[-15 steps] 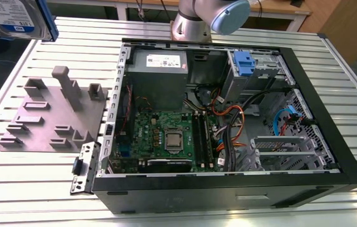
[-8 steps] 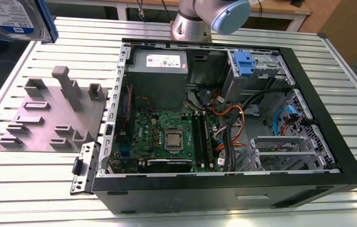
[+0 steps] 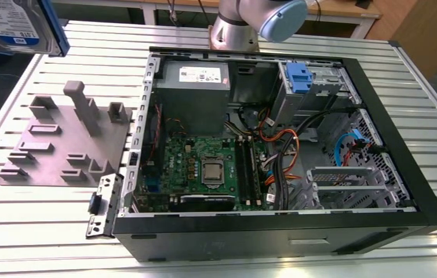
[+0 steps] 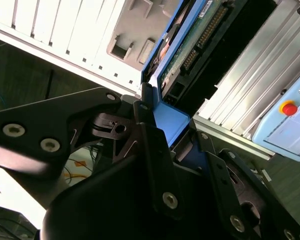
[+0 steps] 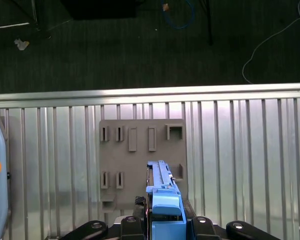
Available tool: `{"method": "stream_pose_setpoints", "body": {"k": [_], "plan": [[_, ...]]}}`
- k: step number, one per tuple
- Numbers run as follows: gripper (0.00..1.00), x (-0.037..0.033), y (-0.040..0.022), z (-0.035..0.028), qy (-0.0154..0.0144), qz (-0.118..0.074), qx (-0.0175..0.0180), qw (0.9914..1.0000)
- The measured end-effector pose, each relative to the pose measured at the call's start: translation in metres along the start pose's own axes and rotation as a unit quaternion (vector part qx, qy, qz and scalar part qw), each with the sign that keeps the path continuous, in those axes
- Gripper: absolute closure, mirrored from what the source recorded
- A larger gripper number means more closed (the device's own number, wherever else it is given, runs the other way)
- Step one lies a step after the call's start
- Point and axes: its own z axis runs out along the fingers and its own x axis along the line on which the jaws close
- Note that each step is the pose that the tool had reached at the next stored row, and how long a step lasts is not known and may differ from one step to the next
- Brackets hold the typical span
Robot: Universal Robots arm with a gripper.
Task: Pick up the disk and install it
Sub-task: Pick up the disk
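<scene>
In the hand: the disk (image 3: 11,24) is hanging at the exterior view's upper left, a flat silver metal slab wearing a white-and-blue label and blue plastic rails.
Hand: the hand (image 4: 172,117) is clenching the disk, its matt black fingers (image 4: 152,140) pressing on the blue rail from both sides in the second wrist view.
Disk underside: its green circuit board (image 4: 187,47) is facing the second wrist view.
Worktop: the ribbed aluminium worktop (image 3: 435,116) is carrying the other things.
Fixture plate: a grey plate (image 3: 56,147) with blocky upright pegs and slots is lying just beside the case, on the exterior view's left.
Case: the black computer case (image 3: 280,231) is lying on its side, open on top.
Inside the case: a grey power-supply box (image 3: 193,87), a green motherboard (image 3: 203,168), tangled orange and black cables (image 3: 280,150) and a small blue latch (image 3: 299,78) are sitting.
Arm: the arm's silver base (image 3: 238,29) is standing behind the case.
Pendant: a pale blue pendant (image 4: 285,125) with a round red button is lying on the worktop.
</scene>
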Motion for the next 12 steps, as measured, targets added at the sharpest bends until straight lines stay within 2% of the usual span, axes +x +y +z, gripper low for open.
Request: {"method": "stream_pose_setpoints", "body": {"k": [12], "plan": [[0.64, 0.0036, -0.0049, -0.0001, 0.0006, 0.0, 0.0, 1.0]]}}
